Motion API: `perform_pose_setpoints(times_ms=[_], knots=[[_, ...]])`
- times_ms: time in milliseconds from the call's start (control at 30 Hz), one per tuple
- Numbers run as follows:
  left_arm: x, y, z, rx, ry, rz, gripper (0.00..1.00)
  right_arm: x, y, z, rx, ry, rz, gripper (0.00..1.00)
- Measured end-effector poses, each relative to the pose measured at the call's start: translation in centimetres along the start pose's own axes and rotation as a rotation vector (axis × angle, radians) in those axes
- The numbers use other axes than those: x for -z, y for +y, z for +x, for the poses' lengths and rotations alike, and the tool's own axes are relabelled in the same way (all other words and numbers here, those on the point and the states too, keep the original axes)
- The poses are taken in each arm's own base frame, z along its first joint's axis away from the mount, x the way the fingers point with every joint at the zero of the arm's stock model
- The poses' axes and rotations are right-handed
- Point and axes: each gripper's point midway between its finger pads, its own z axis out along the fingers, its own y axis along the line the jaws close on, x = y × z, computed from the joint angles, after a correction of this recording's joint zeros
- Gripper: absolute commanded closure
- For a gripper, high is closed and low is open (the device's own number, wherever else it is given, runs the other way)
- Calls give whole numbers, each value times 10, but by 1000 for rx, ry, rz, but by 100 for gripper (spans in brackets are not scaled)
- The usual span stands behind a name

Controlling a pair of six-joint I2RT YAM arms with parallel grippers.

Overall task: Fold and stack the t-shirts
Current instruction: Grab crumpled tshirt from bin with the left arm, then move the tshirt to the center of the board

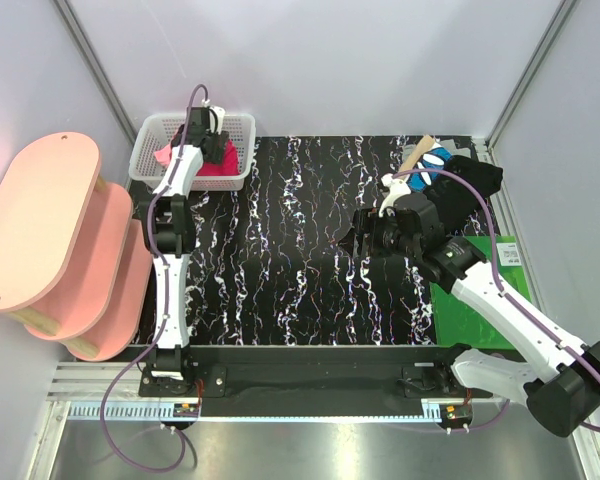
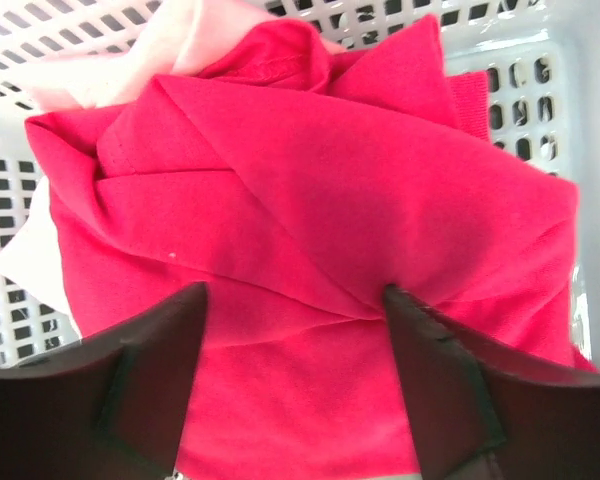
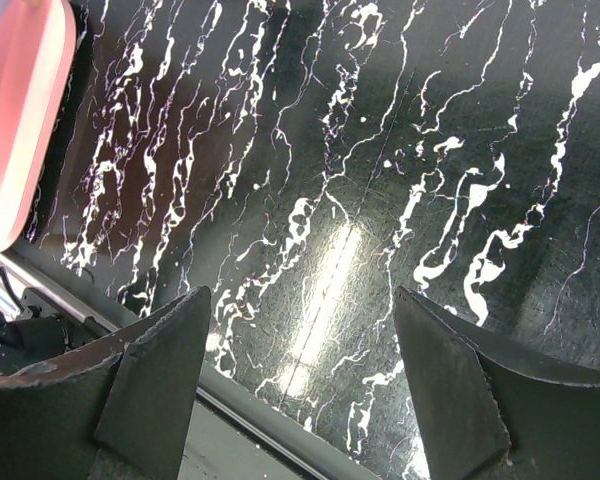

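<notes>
A crumpled crimson-red t-shirt [image 2: 320, 190] lies in the white mesh basket [image 2: 540, 80], with a lighter pink shirt [image 2: 180, 40] under it at the far side. My left gripper [image 2: 295, 290] is open, its fingertips [image 2: 170, 350] down on the red cloth, one on each side of a fold. In the top view the left gripper [image 1: 208, 135] is inside the basket [image 1: 145, 150] over the red shirt [image 1: 220, 165]. My right gripper [image 1: 365, 235] is open and empty above the black marbled table [image 3: 380, 150]. Folded blue-and-white [image 1: 442, 160] and black [image 1: 475, 180] shirts lie at the back right.
A green mat [image 1: 480, 295] lies at the right under the right arm. A pink tiered shelf [image 1: 40, 230] stands left of the table and shows in the right wrist view [image 3: 20, 110]. The table's near edge [image 3: 250, 425] shows at the bottom left of the right wrist view.
</notes>
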Motion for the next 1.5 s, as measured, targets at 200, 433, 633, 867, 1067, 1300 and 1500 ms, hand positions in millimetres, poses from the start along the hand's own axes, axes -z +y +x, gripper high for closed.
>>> perform_pose_setpoints(times_ms=[200,433,633,867,1067,1300,1500], knots=[[-1,-10,-1,-66,2,4,99,3,3,-1,-5,-7,-14,20],[-3,-8,2,-101,11,-17,100,12,7,-7,-5,-34,-29,23],[12,-8,-2,-56,11,-4,100,13,9,-7,-5,-35,-36,26],[144,8,-83,83,-162,75,100,14,7,-3,-1,-30,-36,28],[352,9,-146,97,-475,169,100,22,7,-3,20,-43,-41,28],[498,-32,-117,17,-642,367,100,25,6,-3,41,-47,-39,29],[491,-78,-39,-64,-470,536,100,30,8,-7,45,-67,-43,30]])
